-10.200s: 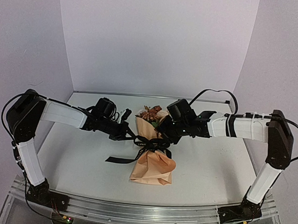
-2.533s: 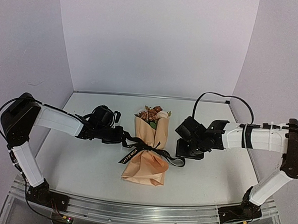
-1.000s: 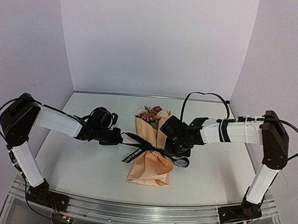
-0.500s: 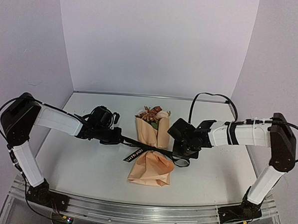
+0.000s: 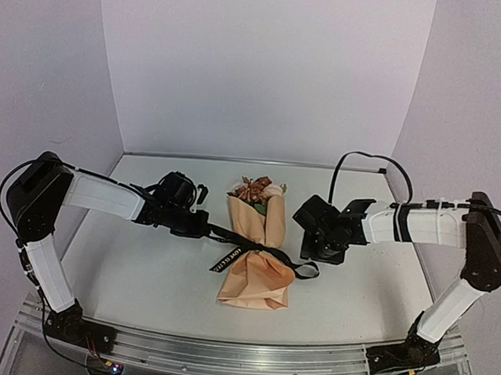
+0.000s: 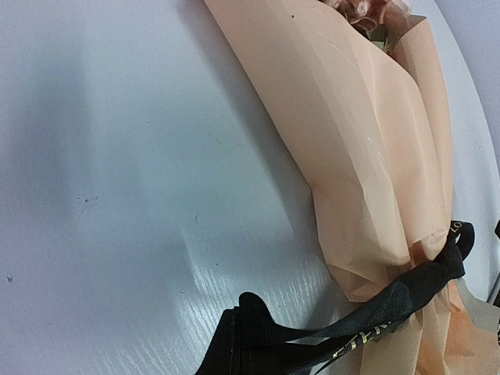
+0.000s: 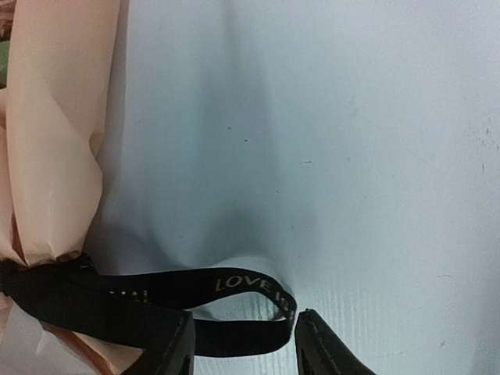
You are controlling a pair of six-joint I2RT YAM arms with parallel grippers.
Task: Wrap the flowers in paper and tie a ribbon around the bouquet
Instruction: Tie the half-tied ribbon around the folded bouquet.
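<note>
The bouquet (image 5: 256, 248) lies in the middle of the table: tan-peach paper (image 6: 351, 141) wrapped into a cone, with pink and brown flowers (image 5: 254, 190) showing at its far end. A black ribbon (image 5: 262, 255) cinches its waist. My left gripper (image 5: 204, 229) is to the bouquet's left, shut on a ribbon tail (image 6: 391, 301) that runs taut to the knot. On the right side my right gripper (image 5: 312, 251) stands open. A ribbon loop (image 7: 242, 283) printed with gold letters lies loose between its fingers (image 7: 322, 348), unclamped.
The white table (image 5: 145, 270) is backed by pale walls on three sides. A black cable (image 5: 361, 160) arcs above the right arm. A short ribbon tail with gold print (image 5: 223, 260) lies on the table left of the bouquet.
My right gripper has opened and released the ribbon loop, drawing back slightly to the right. The left gripper still grips its tail and has edged toward the bouquet.
</note>
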